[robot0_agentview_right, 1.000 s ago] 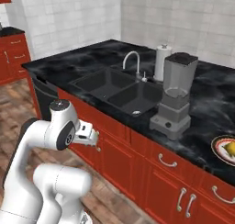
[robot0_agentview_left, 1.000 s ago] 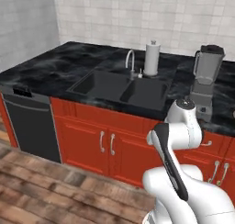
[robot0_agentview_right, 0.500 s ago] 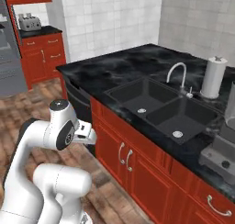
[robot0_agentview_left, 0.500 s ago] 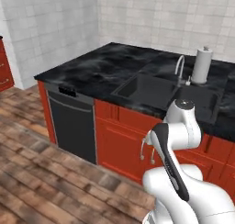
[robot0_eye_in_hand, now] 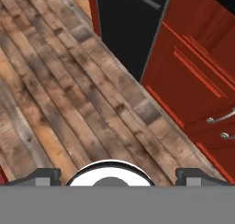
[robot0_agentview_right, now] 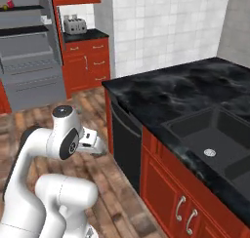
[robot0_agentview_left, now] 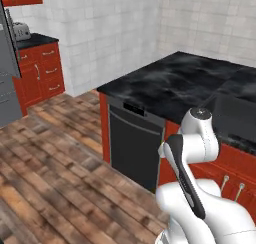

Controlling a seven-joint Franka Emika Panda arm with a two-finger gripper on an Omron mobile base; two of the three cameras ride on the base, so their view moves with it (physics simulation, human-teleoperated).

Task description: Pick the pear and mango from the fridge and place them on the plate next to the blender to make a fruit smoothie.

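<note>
Kitchen floor between robot and fridge point(robot0_agentview_right: 29, 61) looks passable, gripper point(robot0_eye_in_hand: 117, 175) apart and holding nothing; risk: base clipping dishwasher point(robot0_agentview_left: 135, 143) corner.

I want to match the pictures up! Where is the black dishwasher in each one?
Left base view: the dishwasher is at centre, under the black counter corner.
Right base view: dishwasher at centre, under the counter edge.
Hand view: dishwasher at top middle, beside a red cabinet.
Shared landmark: the wooden floor in front of it.
</note>
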